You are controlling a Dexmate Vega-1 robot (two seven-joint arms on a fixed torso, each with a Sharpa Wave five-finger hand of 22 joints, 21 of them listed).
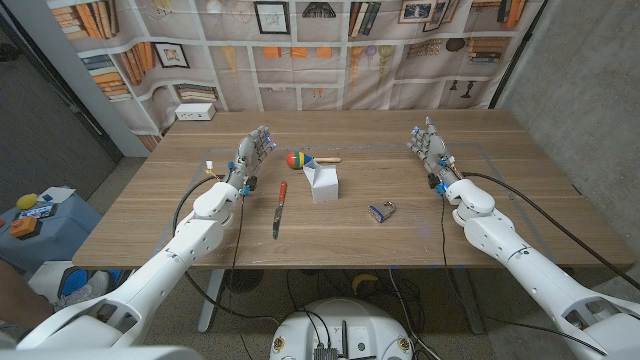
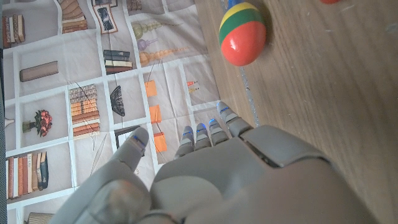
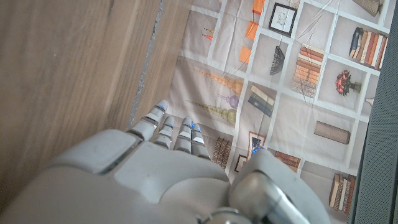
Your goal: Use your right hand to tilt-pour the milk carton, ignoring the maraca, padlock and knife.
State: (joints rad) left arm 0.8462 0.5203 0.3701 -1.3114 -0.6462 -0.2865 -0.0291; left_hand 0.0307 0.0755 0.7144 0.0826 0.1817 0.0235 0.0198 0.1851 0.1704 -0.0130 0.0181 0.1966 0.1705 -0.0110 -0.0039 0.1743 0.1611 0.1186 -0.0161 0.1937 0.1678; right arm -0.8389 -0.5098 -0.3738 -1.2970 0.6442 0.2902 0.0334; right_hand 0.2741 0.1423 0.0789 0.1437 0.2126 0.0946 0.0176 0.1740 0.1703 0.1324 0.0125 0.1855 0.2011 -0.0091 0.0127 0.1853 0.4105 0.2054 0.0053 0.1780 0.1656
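A small white milk carton [image 1: 322, 182] stands upright near the middle of the wooden table [image 1: 500, 230]. My right hand [image 1: 430, 148] is well to the carton's right, toward the far side, fingers apart and holding nothing; its palm [image 3: 168, 180] shows in the right wrist view. My left hand [image 1: 254, 153] is to the carton's left, also open and empty, and its palm [image 2: 236, 174] shows in the left wrist view.
A red, green and yellow maraca [image 1: 297, 159] [image 2: 242, 31] lies just behind the carton. A red-handled knife [image 1: 279, 208] lies to the carton's left, a padlock [image 1: 381, 211] to its front right. A white box [image 1: 195, 111] sits at the far left corner.
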